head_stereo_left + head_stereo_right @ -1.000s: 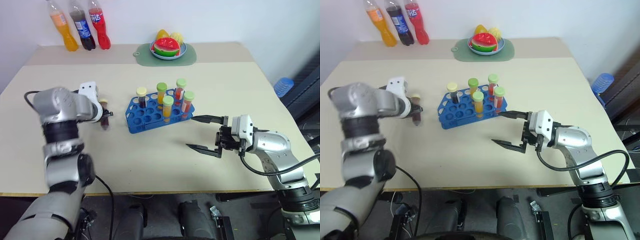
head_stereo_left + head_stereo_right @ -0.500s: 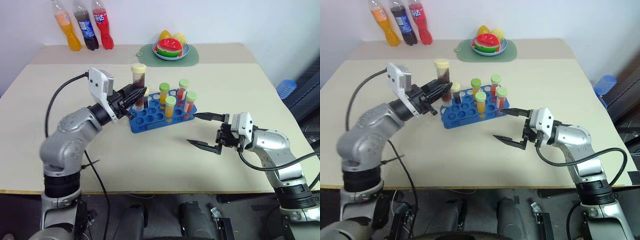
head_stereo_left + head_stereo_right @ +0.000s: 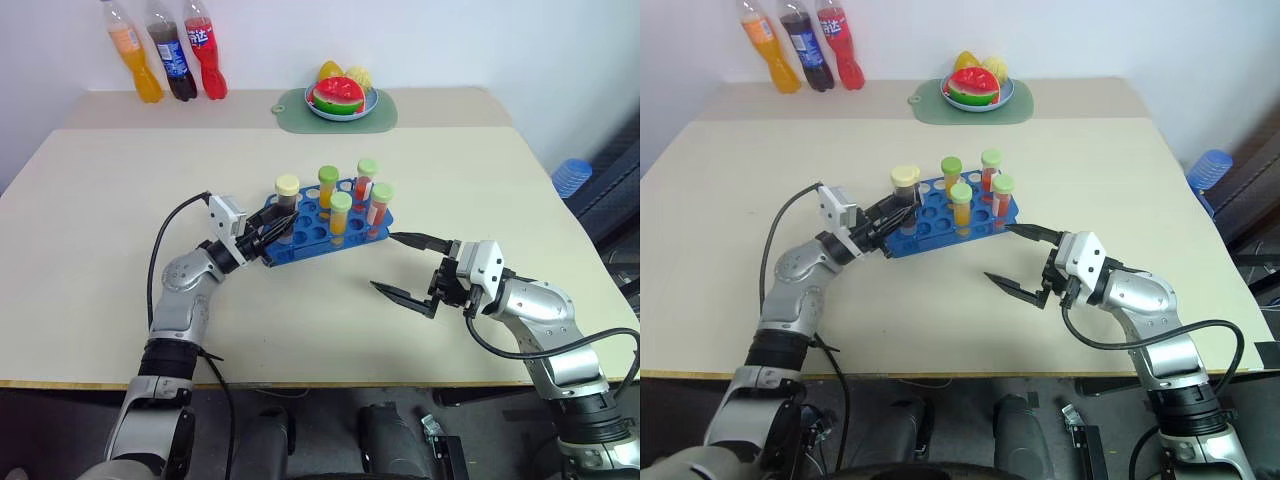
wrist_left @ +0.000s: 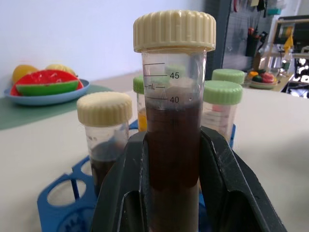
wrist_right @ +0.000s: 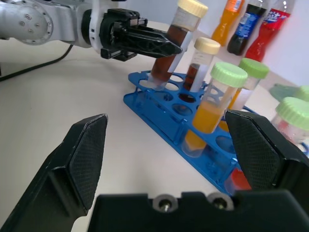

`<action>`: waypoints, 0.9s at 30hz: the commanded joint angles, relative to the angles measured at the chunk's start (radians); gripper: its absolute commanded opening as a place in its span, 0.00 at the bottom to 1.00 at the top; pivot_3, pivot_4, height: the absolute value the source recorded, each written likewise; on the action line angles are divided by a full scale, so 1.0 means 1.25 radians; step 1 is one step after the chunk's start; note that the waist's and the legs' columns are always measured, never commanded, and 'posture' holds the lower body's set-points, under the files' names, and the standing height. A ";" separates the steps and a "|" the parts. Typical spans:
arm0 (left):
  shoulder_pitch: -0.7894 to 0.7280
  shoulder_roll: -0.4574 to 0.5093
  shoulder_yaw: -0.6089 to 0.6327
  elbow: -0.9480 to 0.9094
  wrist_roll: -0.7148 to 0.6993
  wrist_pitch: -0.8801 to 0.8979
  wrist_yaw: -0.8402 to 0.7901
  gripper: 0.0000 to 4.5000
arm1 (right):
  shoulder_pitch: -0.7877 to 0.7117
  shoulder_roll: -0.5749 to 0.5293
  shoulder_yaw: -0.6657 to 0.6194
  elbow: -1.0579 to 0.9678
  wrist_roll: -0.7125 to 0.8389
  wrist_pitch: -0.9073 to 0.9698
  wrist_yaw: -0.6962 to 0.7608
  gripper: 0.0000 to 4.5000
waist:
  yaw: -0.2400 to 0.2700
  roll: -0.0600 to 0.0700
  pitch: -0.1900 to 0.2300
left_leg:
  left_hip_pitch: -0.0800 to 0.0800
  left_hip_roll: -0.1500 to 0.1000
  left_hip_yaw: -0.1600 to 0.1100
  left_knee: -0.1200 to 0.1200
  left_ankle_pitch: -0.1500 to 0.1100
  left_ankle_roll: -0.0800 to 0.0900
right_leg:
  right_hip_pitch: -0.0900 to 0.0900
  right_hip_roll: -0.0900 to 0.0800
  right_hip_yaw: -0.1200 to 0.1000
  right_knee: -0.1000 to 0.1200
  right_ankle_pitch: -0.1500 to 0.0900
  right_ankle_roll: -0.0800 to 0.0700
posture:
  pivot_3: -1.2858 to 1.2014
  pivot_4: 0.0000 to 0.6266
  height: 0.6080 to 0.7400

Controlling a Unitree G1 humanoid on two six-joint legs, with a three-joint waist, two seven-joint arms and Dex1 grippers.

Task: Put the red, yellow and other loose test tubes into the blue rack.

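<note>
Far left at the back of the surface (image 3: 90, 230) stand three soda bottles (image 3: 165, 62), well apart from the work. Nearer, the left claw (image 3: 272, 232) is clamped on the dark brown tube (image 4: 174, 145) with its cream cap (image 4: 174, 30), gripping it about mid-body and holding it about upright at the near left corner of the blue rack (image 3: 300, 238), its bottom at or just in a hole. The tube looks light, rigid and smooth, so a mid-body hold below the cap seems sound; a tilted entry could jam against the hole's rim. In the rack behind it stand another cream-capped brown tube (image 5: 199, 63) and four green-capped tubes (image 3: 342, 215), crowding the approach. A green mat (image 3: 335, 115) with a fruit plate (image 3: 340, 98) lies behind. At right, the right claw (image 3: 410, 270) hangs empty with its fingers spread wide, near the rack's right end.
</note>
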 commanded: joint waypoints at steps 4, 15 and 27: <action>-0.016 0.001 -0.014 0.032 0.021 -0.051 -0.029 0.18 | 0.015 0.012 -0.011 -0.041 -0.010 -0.021 -0.031 0.95 | 0.000 0.000 0.000 | 0.000 0.000 0.000 0.000 0.000 0.000 | 0.000 0.000 0.000 0.000 0.000 0.000 | 0.52 0.24 1.00; -0.014 -0.010 -0.041 0.028 0.038 -0.055 -0.035 0.18 | 0.007 0.014 -0.012 -0.033 -0.012 -0.023 -0.035 0.95 | 0.000 0.000 0.000 | 0.000 0.000 0.000 0.000 0.000 0.000 | 0.000 0.001 0.000 0.000 0.000 0.000 | 0.52 0.24 1.00; -0.054 -0.030 -0.046 0.143 0.097 -0.129 0.013 0.18 | 0.001 0.010 -0.013 -0.030 -0.014 -0.020 -0.033 0.95 | 0.001 0.000 0.000 | 0.001 0.000 0.000 0.001 0.000 0.000 | 0.001 0.001 0.000 0.000 0.000 0.000 | 0.52 0.24 1.00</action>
